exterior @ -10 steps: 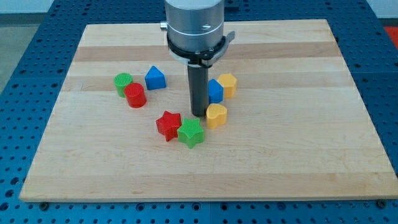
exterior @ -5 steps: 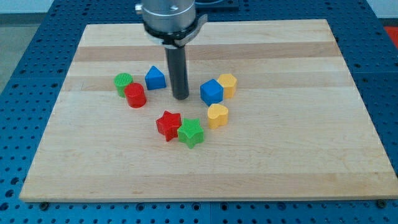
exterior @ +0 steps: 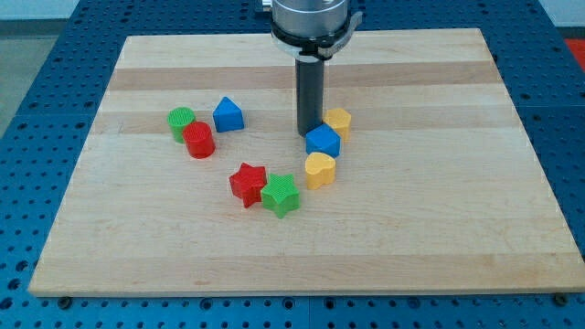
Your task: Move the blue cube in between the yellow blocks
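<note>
- The tabletop (exterior: 137, 256) is a pale wooden board with lengthwise grain bands, resting on a blue perforated surface (exterior: 37, 110); it carries eight small plastic blocks with ribbed, layered sides, and no bin or tray stands on it.
- At the view's left, a green cylinder (exterior: 181, 121) stands touching a red cylinder (exterior: 198, 140), which sits just below and to its right.
- Just right of that pair, and a little higher, is a blue block (exterior: 228, 114) with a peaked, house-like top, apart from the cylinders.
- Lower down, near the middle, a red star (exterior: 248, 184) and a green star (exterior: 281, 195) touch side by side.
- My tip (exterior: 309, 135), the lower end of a straight dark rod under a grey metal collar (exterior: 311, 18), rests against the upper left edge of the blue cube (exterior: 323, 142).
- There is no claw on this arm, so no open or closed state can be told.
- The blue cube sits between the two yellow blocks: a yellow block (exterior: 337, 122) with flat facets touches it at the upper right, and a yellow heart-shaped block (exterior: 319, 170) lies right against it below.
</note>
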Available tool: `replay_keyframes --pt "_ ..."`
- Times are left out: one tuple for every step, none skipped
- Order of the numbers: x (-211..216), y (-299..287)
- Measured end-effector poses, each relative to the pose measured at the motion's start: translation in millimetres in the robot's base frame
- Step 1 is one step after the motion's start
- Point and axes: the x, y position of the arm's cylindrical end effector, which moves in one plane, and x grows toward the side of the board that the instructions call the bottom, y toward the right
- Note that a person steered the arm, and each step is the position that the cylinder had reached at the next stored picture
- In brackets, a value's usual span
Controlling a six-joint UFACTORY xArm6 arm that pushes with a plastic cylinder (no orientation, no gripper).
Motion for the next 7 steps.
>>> replay_keyframes --pt "-1 -5" --pt "-2 -34" --pt "-2 -49" --pt "1 -25" --pt "1 0" --pt "1 0" --pt "4 0"
